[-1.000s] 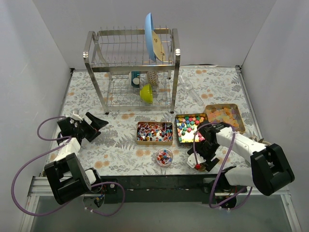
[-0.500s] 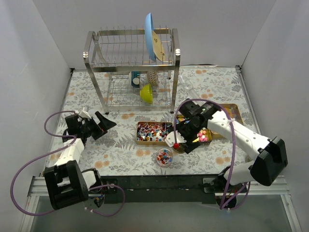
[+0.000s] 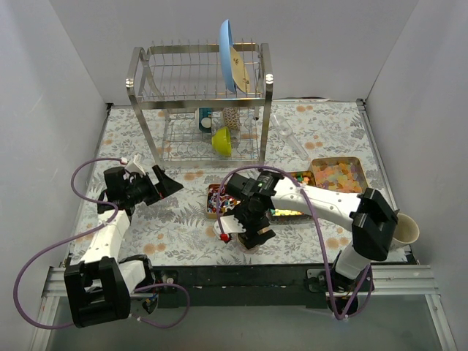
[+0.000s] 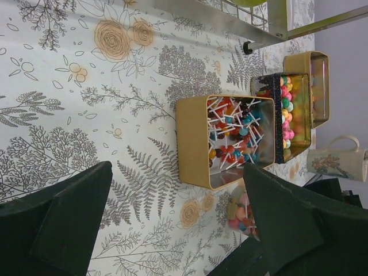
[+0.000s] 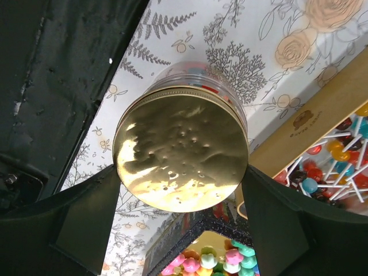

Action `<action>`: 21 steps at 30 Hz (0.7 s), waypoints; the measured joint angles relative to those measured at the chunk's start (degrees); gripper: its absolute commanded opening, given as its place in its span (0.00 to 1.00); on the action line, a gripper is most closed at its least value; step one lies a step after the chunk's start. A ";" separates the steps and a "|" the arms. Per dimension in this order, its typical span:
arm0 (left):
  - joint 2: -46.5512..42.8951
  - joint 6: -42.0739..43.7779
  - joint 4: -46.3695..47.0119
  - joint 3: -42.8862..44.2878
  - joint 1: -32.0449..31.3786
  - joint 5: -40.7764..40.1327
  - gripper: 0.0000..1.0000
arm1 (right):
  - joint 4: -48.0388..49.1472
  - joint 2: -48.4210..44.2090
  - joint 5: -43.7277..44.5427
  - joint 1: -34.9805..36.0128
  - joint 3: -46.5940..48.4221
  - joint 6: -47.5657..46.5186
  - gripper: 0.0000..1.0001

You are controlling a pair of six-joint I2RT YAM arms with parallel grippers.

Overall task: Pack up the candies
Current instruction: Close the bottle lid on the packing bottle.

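Note:
My right gripper (image 5: 181, 169) is shut on a round gold lid (image 5: 181, 146), held by its rim over a small clear jar (image 5: 175, 76) of mixed candies (image 4: 238, 208). I cannot tell whether the lid touches the jar. From above, the right gripper (image 3: 246, 231) hides the jar. Three open gold tins hold more candies: stick sweets (image 4: 233, 135), pastel ones (image 4: 286, 109) and orange-yellow ones (image 3: 338, 175). My left gripper (image 3: 162, 184) hovers open and holding nothing to the left of the tins, fingers (image 4: 69, 215) wide apart.
A steel dish rack (image 3: 201, 102) with a blue plate (image 3: 228, 55) and a green bowl (image 3: 221, 141) stands at the back. A mug (image 3: 404, 228) stands upright at the near right, by the right arm's base. White walls enclose the floral table (image 3: 146, 234).
The right arm has swung left from the near right of the table, carrying the gold lid to above the jar. The left gripper has drifted slightly right and further from its base.

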 measured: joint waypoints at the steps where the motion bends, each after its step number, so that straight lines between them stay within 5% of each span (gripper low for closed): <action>1: -0.26 -0.04 -0.13 0.00 0.00 0.00 0.98 | 0.22 0.66 0.72 0.26 0.00 0.68 0.72; 21: -1.92 -0.85 -0.33 0.00 -1.14 0.07 0.98 | 1.31 3.87 7.78 6.21 0.44 5.88 0.71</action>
